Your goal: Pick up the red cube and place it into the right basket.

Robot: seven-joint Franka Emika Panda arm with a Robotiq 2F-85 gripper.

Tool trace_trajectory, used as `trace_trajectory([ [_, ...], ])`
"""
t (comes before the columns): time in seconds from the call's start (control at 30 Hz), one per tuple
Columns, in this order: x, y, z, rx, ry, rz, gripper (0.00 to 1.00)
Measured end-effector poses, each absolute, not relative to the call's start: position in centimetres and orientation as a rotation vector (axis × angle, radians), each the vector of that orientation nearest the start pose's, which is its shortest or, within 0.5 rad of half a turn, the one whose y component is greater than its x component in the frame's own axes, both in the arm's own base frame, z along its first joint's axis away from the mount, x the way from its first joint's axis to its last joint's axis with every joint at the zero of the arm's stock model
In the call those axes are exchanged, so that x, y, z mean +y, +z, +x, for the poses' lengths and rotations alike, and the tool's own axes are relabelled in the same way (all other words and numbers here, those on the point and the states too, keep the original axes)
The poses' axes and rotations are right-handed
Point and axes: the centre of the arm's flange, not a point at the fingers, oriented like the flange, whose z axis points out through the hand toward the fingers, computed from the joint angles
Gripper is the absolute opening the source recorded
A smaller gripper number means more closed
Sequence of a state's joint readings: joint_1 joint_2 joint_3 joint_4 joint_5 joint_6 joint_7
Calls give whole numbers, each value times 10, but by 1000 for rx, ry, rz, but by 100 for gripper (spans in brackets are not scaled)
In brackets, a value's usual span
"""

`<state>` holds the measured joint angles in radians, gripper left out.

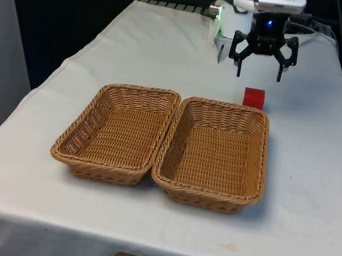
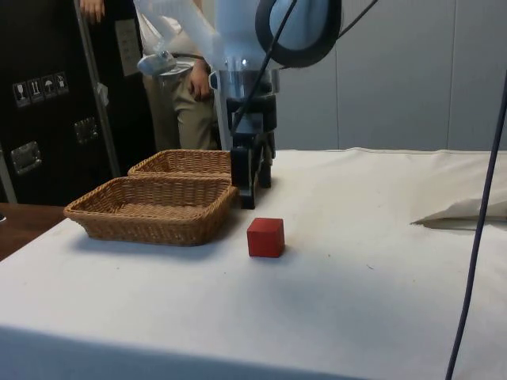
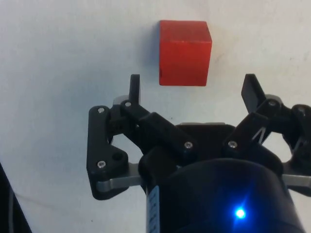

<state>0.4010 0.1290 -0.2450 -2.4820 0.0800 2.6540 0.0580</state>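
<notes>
A red cube (image 1: pixel 255 98) rests on the white cloth just behind the far rim of the basket on the front view's right (image 1: pixel 261 175). My black gripper (image 1: pixel 259 75) hangs a little above the cloth behind the cube, its fingers spread wide with nothing between them. The side view puts the gripper (image 2: pixel 252 194) beside the cube (image 2: pixel 265 237), apart from it. From the wrist, the cube (image 3: pixel 185 52) lies just beyond the two fingertips (image 3: pixel 134 85), roughly centred between them and untouched.
A second wicker basket (image 1: pixel 70 144) stands against the first, on the front view's left. In the side view a person (image 2: pixel 186 87) stands behind the baskets, and a fold of cloth (image 2: pixel 467 210) lies at the table's far side.
</notes>
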Motion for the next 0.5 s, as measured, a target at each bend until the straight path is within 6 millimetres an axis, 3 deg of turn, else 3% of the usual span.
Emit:
trace_trajectory([
  [0.5,77,221,484,-58,-45,-3142,100],
])
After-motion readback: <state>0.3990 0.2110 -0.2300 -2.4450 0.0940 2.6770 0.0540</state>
